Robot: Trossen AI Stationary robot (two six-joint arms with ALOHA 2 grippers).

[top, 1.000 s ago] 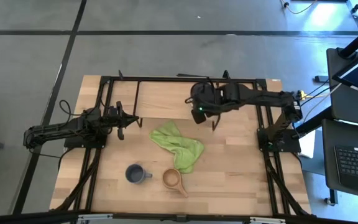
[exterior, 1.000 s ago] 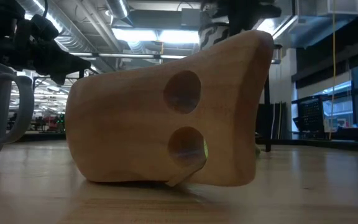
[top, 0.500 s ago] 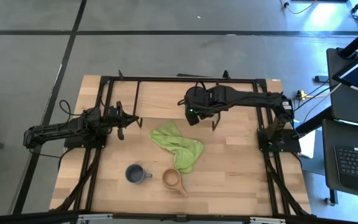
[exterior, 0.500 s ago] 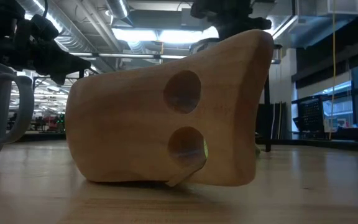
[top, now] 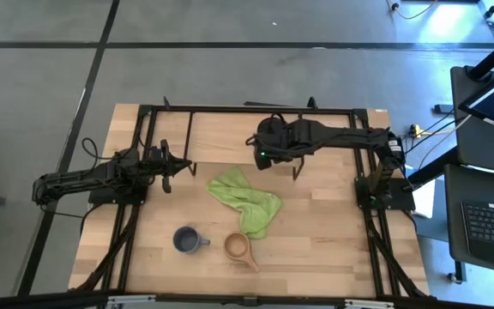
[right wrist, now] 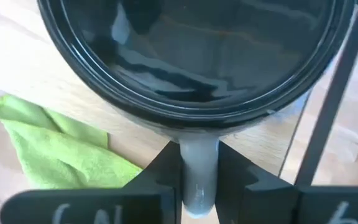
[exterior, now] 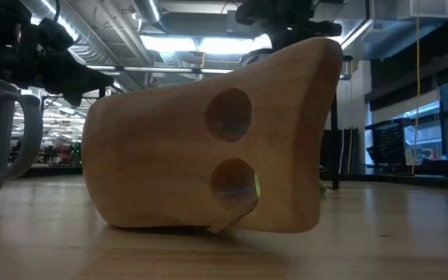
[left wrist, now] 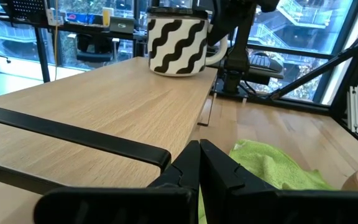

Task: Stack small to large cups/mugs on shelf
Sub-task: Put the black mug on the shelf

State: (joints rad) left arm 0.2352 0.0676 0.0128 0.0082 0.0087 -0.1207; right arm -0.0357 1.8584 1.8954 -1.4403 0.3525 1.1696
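A large white mug with black wavy stripes (left wrist: 178, 40) and a dark inside (right wrist: 197, 50) stands upright on the light wooden shelf (left wrist: 104, 99) at the table's far side. My right gripper (top: 268, 150) is over it, shut on its handle. My left gripper (left wrist: 199, 158) is shut and empty at the table's left (top: 168, 167). The grey-blue mug (top: 187, 239) and the small wooden cup (top: 237, 247) stand on the tabletop near the front edge. The wooden cup fills the low view (exterior: 208, 140). My right gripper (right wrist: 199, 186) pinches the striped mug's white handle (right wrist: 197, 155) between its two fingers (right wrist: 166, 180). The fingers come from above and point down beside the rim. The mug is upright, and in the left wrist view its base (left wrist: 176, 70) sits on the shelf board.
A crumpled green cloth (top: 245, 200) lies mid-table between the shelf and the two cups. The shelf's black legs (top: 297, 167) and the black frame rails (top: 144, 120) stand around the work area. Bare tabletop lies at the front right (top: 333, 240).
My right gripper has carried the striped mug toward the table's left edge along the shelf and down. In the low view the mug has dropped behind the wooden cup. It has stayed still for the last half second.
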